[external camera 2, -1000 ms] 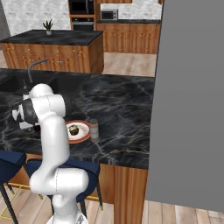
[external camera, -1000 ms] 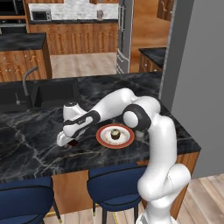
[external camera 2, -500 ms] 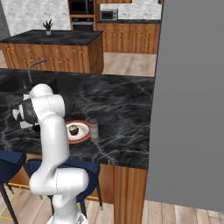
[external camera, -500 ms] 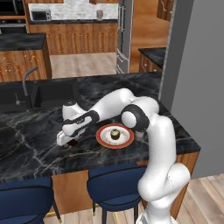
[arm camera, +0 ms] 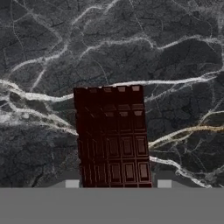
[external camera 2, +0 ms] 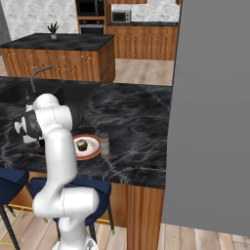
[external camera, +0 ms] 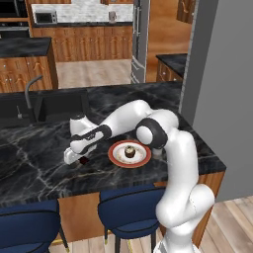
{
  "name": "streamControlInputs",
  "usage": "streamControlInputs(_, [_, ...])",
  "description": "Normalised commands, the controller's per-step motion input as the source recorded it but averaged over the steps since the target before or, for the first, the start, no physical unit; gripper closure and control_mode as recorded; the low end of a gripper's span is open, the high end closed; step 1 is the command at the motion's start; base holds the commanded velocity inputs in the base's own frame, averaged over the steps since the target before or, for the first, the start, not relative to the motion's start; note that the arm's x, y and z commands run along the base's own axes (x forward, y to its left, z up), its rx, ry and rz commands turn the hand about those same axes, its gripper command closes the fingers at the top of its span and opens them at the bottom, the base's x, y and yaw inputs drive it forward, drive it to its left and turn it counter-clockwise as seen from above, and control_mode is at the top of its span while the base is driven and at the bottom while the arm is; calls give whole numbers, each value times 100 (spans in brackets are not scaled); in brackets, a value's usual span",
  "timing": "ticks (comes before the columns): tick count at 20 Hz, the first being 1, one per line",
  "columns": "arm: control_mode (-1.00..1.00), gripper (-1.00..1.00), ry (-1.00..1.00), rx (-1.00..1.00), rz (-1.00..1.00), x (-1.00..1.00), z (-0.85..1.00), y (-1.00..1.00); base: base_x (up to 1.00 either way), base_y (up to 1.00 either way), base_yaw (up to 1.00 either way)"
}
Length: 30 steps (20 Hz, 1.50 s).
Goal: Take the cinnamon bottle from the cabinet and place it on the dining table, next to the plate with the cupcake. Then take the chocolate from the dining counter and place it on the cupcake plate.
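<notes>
The chocolate [arm camera: 111,135], a dark brown segmented bar, lies flat on the black veined dining counter [external camera: 39,148]. My gripper [arm camera: 118,183] is low over its near end, open, with one fingertip on each side of the bar and a small gap on the right. From the left base view the gripper [external camera: 73,157] sits left of the plate [external camera: 143,159], the chocolate [external camera: 84,160] just beside it. The white plate with an orange-red rim holds the cupcake [external camera: 129,151]. The cinnamon bottle [external camera 2: 104,143] stands upright just right of the plate [external camera 2: 93,151].
A sink with a curved faucet [external camera: 30,91] is set into the counter's far left. Blue stools [external camera: 129,213] stand under the near edge. A grey wall [external camera: 222,74] rises close on the right. A kitchen island [external camera 2: 58,53] stands beyond.
The hand has sunk slightly toward the counter over the chocolate. The plate, cupcake and bottle have not moved.
</notes>
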Motion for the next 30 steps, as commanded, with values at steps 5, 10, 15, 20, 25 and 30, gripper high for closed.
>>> streamControlInputs(5, [-100, 100, 0, 0, 0, -15, 14, -3, 0, 0, 0])
streamControlInputs(10, [-100, 100, 0, 2, -3, -50, 54, -48, 0, 0, 0])
streamControlInputs(15, [-100, 100, 0, 2, -6, -69, 36, -89, 0, 0, 0])
streamControlInputs(20, [-100, 100, 0, 3, -9, -60, 33, -96, 0, 0, 0])
streamControlInputs(25, [-100, 100, 3, 0, -17, -6, 4, -76, 0, 0, 0])
streamControlInputs(30, [-100, 100, 0, 0, -17, 20, 1, -31, 0, 0, 0])
